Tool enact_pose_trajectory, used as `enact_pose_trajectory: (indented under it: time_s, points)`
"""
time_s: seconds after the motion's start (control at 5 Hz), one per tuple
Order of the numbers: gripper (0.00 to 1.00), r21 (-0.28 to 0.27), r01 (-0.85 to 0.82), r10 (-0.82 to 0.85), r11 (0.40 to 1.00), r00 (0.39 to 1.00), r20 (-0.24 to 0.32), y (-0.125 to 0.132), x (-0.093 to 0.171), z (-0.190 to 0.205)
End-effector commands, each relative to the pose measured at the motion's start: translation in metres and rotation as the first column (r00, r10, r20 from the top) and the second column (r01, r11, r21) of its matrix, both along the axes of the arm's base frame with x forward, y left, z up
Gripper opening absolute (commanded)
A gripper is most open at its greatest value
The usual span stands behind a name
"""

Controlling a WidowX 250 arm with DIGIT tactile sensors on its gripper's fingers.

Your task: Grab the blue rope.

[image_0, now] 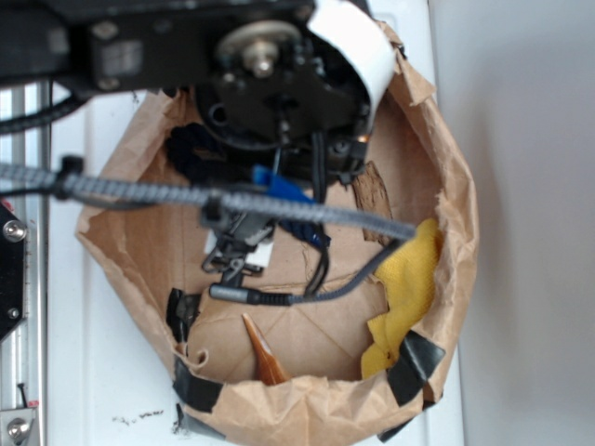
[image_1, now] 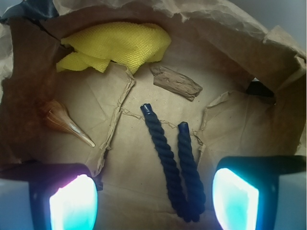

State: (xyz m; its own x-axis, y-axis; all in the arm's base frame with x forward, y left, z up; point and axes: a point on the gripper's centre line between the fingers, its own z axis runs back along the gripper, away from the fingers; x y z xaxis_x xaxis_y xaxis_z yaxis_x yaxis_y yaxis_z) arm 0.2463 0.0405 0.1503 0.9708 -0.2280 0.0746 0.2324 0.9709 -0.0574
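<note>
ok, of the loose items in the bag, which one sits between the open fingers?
The blue rope. In the wrist view its bent end lies between the gripper fingers; the yellow cloth, brown shell and piece of wood or bark lie farther off.

Exterior looks down; wrist nearer; both share paper bag [image_0: 437, 158]

The blue rope [image_1: 173, 167] lies on the paper bag [image_1: 144, 182] floor, its two ends pointing toward the yellow cloth [image_1: 120, 48]. The gripper [image_1: 153, 201] is spread wide, one finger either side of the rope. A brown shell [image_1: 64, 123] lies at left.
</note>
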Motion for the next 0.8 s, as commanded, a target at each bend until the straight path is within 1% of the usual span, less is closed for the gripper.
enact_pose_trajectory:
  time_s: [0.0,0.2,0.4,0.6]
  points:
    - [1.00,0.009,-0.012,0.012,1.000,0.999,0.038,0.000,0.000,0.010]
    - [1.00,0.021,0.044,-0.045,0.999,0.996,0.071,-0.008,-0.009,-0.006]
    - [1.00,0.095,0.060,-0.069,0.994,0.993,0.095,-0.018,-0.001,-0.039]
    - [1.00,0.134,0.083,-0.099,0.988,0.989,0.113,-0.022,0.000,-0.057]
